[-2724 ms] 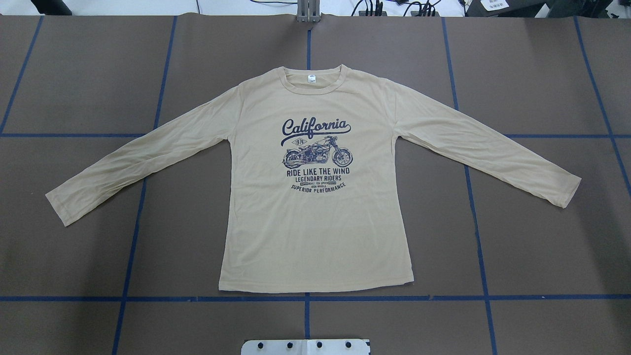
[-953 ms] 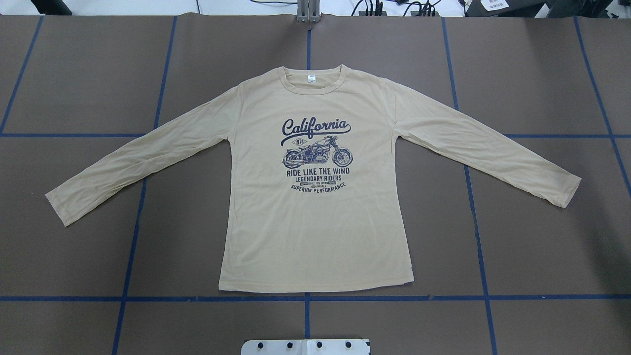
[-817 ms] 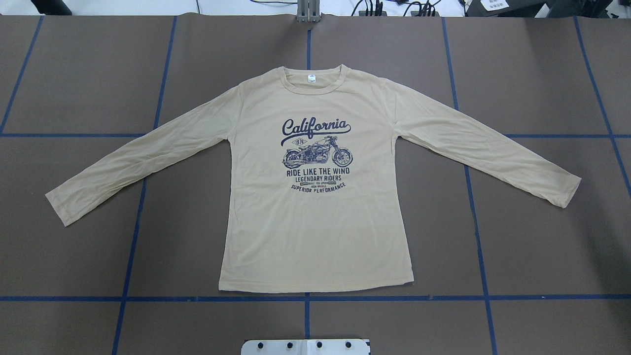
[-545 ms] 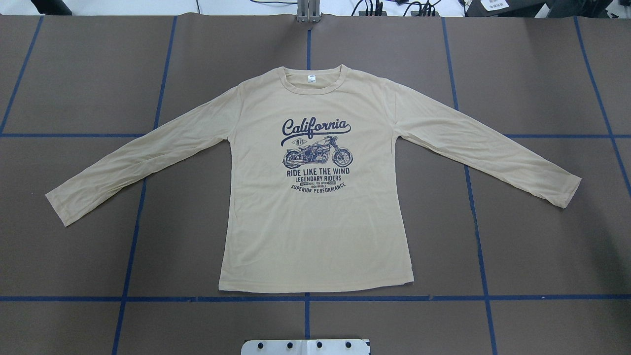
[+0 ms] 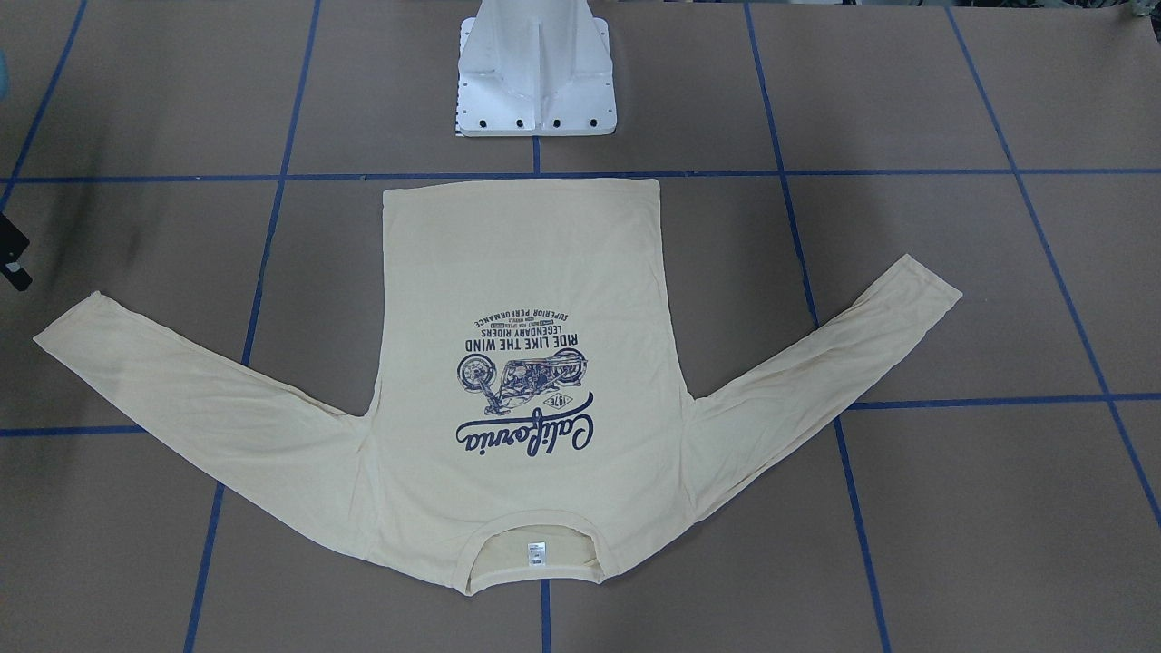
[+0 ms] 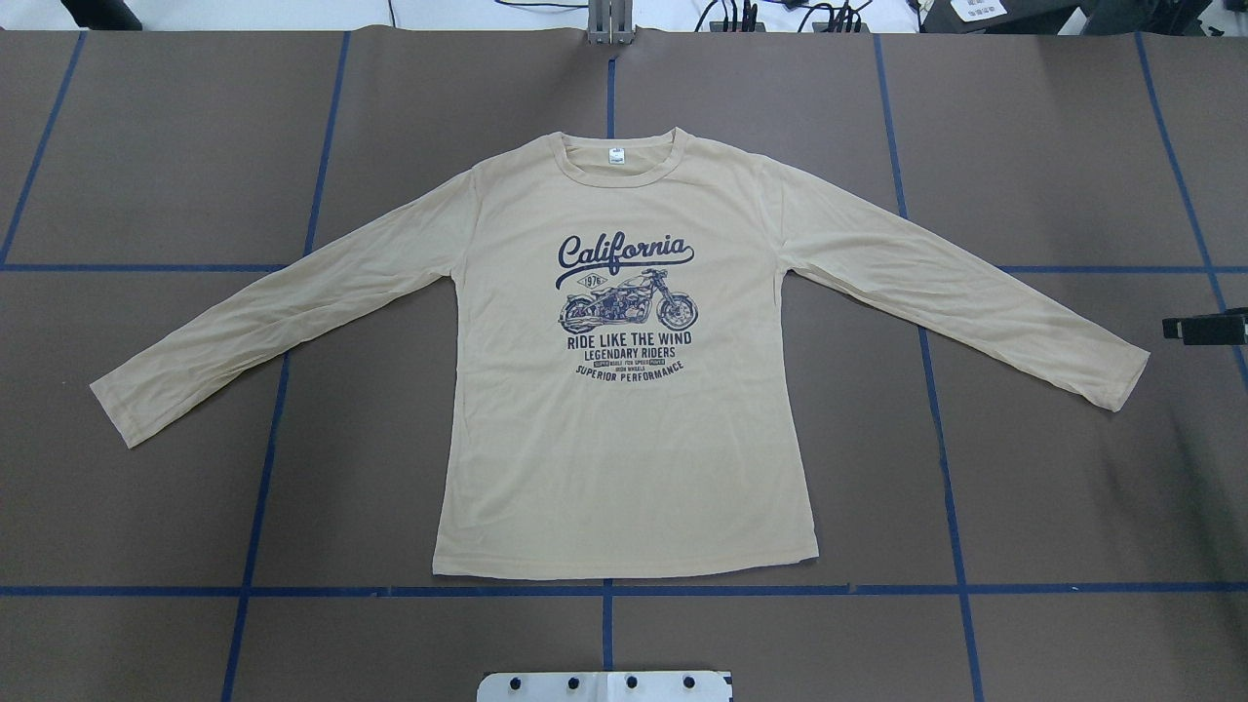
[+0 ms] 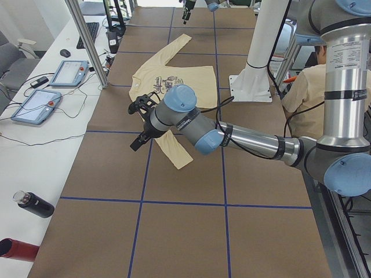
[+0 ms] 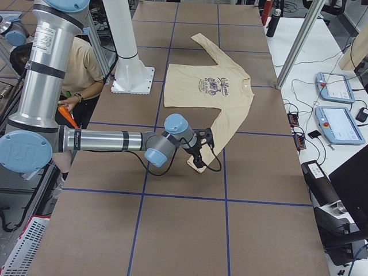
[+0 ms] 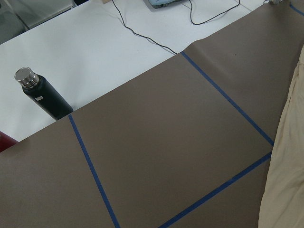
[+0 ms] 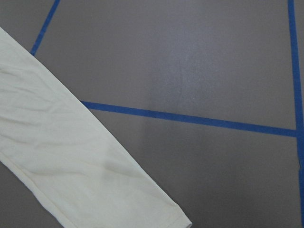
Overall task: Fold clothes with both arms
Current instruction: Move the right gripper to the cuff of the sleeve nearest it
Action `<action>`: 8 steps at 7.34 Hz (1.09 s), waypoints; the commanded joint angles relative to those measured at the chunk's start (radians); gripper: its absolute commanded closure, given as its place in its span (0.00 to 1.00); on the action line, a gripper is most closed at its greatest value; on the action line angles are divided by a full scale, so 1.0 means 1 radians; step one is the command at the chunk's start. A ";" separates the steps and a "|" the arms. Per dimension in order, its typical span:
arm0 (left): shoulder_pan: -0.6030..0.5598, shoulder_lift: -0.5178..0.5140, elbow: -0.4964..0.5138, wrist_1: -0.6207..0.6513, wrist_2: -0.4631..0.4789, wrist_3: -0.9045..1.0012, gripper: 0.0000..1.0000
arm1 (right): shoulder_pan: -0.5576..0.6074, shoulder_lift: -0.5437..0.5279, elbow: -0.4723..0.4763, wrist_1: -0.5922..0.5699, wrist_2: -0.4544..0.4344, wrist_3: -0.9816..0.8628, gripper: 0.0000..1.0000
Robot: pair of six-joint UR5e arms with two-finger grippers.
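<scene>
Right fingers (image 6: pixel 1201 330) hover near shirt (image 6: pixel 624 439) cuff, arm (image 8: pixel 103 140) stretched level.

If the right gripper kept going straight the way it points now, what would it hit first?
Probably the brown table paper just beside the shirt's sleeve cuff; the right gripper points mostly downward. Depth is unclear, so it might clip the cuff.

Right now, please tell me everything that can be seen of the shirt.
The shirt is pale cream-yellow, long-sleeved, of thin, soft-looking cloth with light wrinkles. It lies flat and unfolded on the brown table, print side up: a navy "California" motorcycle print on the chest, a small white tag inside the round collar. Both sleeves spread outward and slant toward the hem. Nothing grips it.
</scene>
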 commanded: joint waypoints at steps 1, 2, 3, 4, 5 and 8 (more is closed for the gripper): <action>0.000 0.002 0.002 0.000 0.000 0.001 0.00 | -0.047 -0.003 -0.113 0.161 -0.065 0.076 0.12; 0.000 0.002 0.002 0.000 0.000 0.001 0.00 | -0.097 0.007 -0.113 0.161 -0.117 0.134 0.19; 0.000 0.002 0.002 0.000 0.000 0.000 0.00 | -0.160 0.011 -0.115 0.161 -0.195 0.157 0.23; 0.000 0.002 0.004 0.000 0.000 0.000 0.00 | -0.180 0.010 -0.121 0.160 -0.221 0.157 0.30; 0.000 0.002 0.004 0.000 0.000 0.001 0.00 | -0.188 0.014 -0.125 0.161 -0.223 0.157 0.33; 0.000 0.002 0.002 0.001 0.000 0.001 0.00 | -0.191 0.085 -0.198 0.167 -0.223 0.157 0.38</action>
